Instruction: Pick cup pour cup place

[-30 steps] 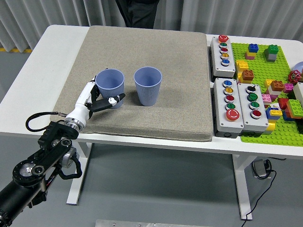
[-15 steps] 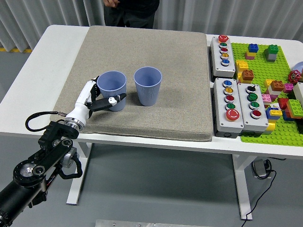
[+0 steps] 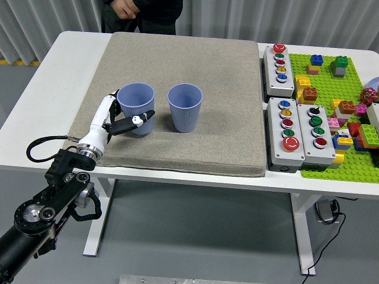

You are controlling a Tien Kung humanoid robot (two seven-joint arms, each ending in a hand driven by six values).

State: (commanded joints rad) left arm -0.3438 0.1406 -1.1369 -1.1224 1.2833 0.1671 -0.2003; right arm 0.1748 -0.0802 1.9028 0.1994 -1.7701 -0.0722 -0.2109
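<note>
A: What is the left hand (image 3: 121, 121) doing?
B: It is closing its white and black fingers (image 3: 141, 118) around the lower wall of the left cup (image 3: 135, 101), which is standing upright on the grey mat (image 3: 225, 89), towards the mat's front left corner.

A: Where is the right cup (image 3: 185, 106) standing?
B: It is standing upright just beside the held cup, near the mat's middle, untouched.

A: What else is lying on the table (image 3: 35, 112)?
B: Button boxes (image 3: 294, 131) and a green brick plate (image 3: 343, 160) are sitting along its right edge. A person (image 3: 141, 12) is standing at the far edge.
</note>
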